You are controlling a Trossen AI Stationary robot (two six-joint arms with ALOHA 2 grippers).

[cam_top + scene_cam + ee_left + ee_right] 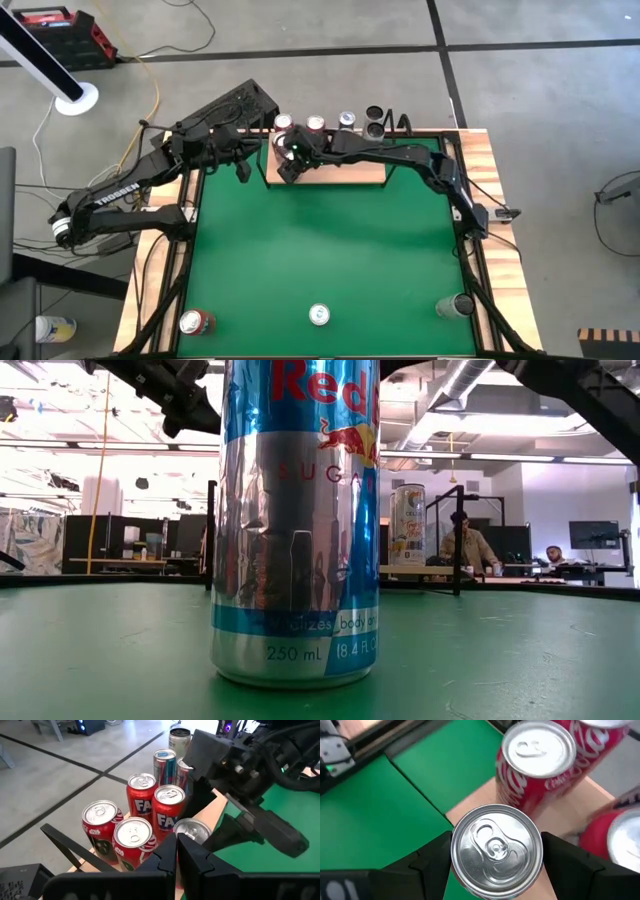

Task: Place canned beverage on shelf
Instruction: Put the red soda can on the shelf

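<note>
A: High view: right pincer [291,158] over the shelf [350,172], at its left end.
B: Right wrist view: silver can [496,851] between its spread fingers; set down level, beside the red cans [540,765].
A: Left pincer [176,855] closed, empty.

Green table [320,250] carries shelf [350,173], three cans [319,315].
</note>
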